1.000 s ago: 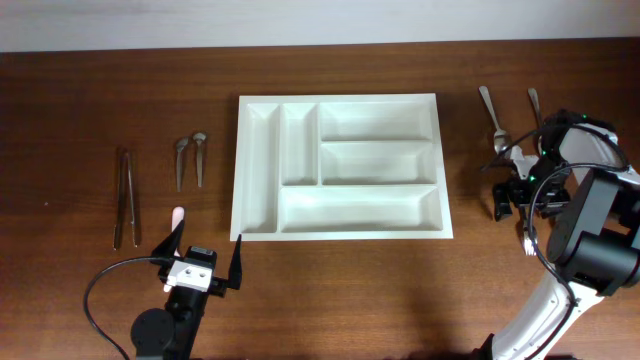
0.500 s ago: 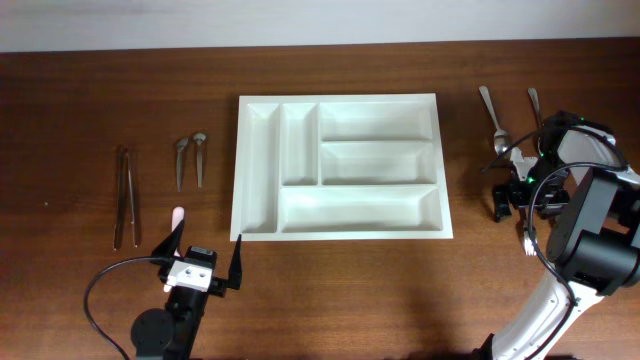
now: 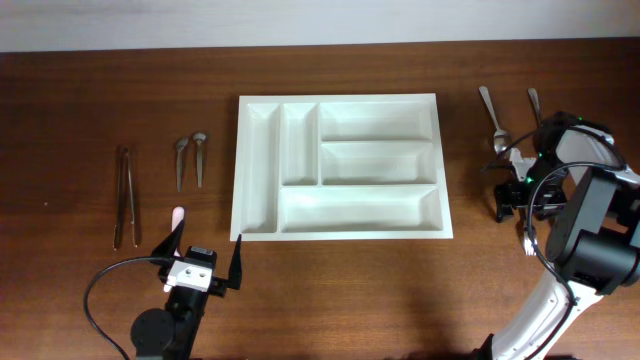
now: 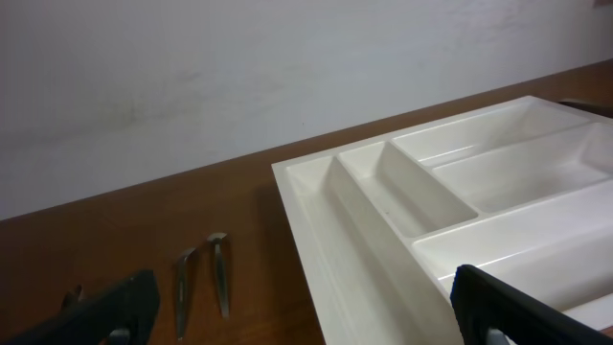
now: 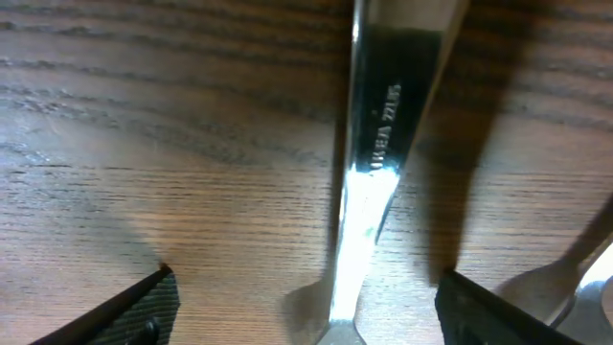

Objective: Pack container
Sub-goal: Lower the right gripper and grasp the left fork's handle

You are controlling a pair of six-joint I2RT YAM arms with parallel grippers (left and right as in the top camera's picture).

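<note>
Five compartments of the tray (image 3: 360,208) are bare, so packing has not begun. The tray lies at the middle of the table, nearer the far edge than the near one.

The step in hand looks like the first pick, on the right. The right gripper (image 5: 311,307) hangs low over the table near the right edge, jaws parted, straddling the shiny handle (image 5: 383,105) of a steel utensil. Neither finger seems to touch it (the wrist view shows a gap of bare wood on each side). More steel pieces lie just beyond, toward the far right corner.

The left gripper (image 3: 210,238) is released too. It holds nothing and sits near the near edge, just off the tray's near left corner. Two small spoons (image 3: 190,160) and a long pair of tongs (image 3: 127,197) lie untouched toward the left edge.

Next, I judge, the right jaws must drop a little and close squarely across the handle. The handle is thin, flat and slick, so a shallow or skewed pinch could let it slip or spin.
</note>
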